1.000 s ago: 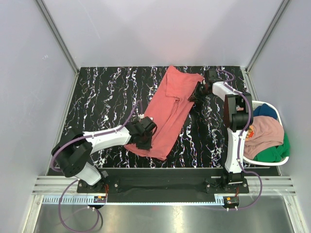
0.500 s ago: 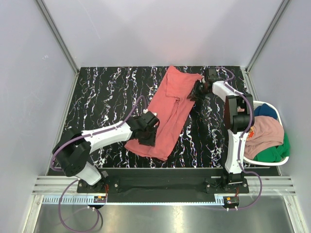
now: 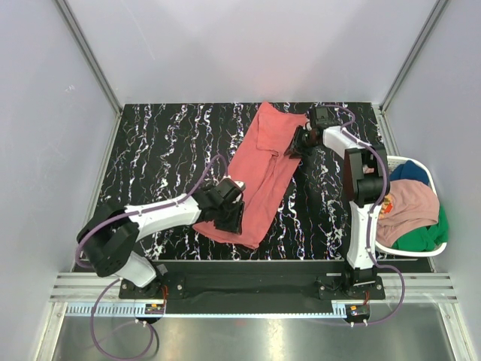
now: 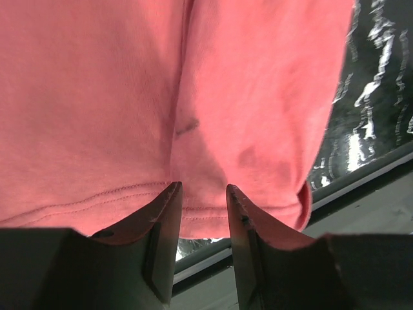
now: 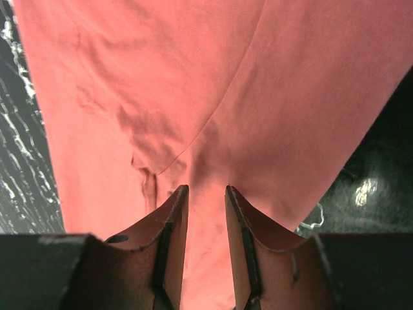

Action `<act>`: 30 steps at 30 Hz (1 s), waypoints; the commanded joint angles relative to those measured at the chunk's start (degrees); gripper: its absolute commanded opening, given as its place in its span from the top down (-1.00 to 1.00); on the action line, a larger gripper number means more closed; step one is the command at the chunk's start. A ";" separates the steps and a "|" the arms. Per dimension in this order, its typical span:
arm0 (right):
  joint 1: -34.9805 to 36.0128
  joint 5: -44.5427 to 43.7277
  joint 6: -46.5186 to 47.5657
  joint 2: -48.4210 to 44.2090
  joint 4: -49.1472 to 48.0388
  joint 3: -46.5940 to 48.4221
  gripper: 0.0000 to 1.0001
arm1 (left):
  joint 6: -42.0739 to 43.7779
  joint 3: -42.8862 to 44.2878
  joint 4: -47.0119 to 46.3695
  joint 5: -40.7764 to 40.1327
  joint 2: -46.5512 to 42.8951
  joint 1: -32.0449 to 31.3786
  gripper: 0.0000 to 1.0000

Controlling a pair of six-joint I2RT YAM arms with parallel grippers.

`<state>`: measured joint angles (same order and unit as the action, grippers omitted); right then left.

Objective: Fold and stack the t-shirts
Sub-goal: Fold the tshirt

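Top external, coral-red t-shirt, left end effector over its near hem

The left arm and the right arm are built of white shells and black joint housings, and both rise from the black mounting bar. A thin purple cable loops out from that bar and runs up along each arm. The left gripper and right gripper each end in two dark wedge-shaped fingers that taper to thin tips.
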<state>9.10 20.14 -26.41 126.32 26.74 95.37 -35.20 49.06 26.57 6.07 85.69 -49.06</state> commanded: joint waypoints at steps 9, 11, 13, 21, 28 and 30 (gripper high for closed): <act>0.47 -0.89 7.86 -1.76 2.71 6.15 0.10 | -3.39 3.84 2.42 0.10 0.80 1.07 0.12; 0.74 -0.11 8.66 -8.15 1.39 1.76 0.00 | -1.98 6.13 5.68 -0.96 -1.04 2.64 0.08; 1.97 0.33 10.50 -15.36 1.30 -3.05 -0.17 | -0.23 7.10 7.00 -1.41 -3.67 5.53 0.06; 15.22 3.58 10.95 -42.27 -9.41 -37.12 -0.51 | 3.21 2.11 0.27 12.02 -8.61 15.12 0.05; 32.54 1.57 6.29 -59.07 -30.22 -58.60 -0.47 | 4.53 -1.50 -1.69 17.48 -7.03 16.53 0.07; 36.15 -0.10 5.06 -58.83 -32.53 -61.34 -0.43 | 3.30 -3.43 -4.49 20.47 -7.29 17.93 0.06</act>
<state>41.87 23.07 -18.94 69.32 5.41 36.91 -32.01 47.59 26.68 20.38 78.52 -33.04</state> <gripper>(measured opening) 0.722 0.469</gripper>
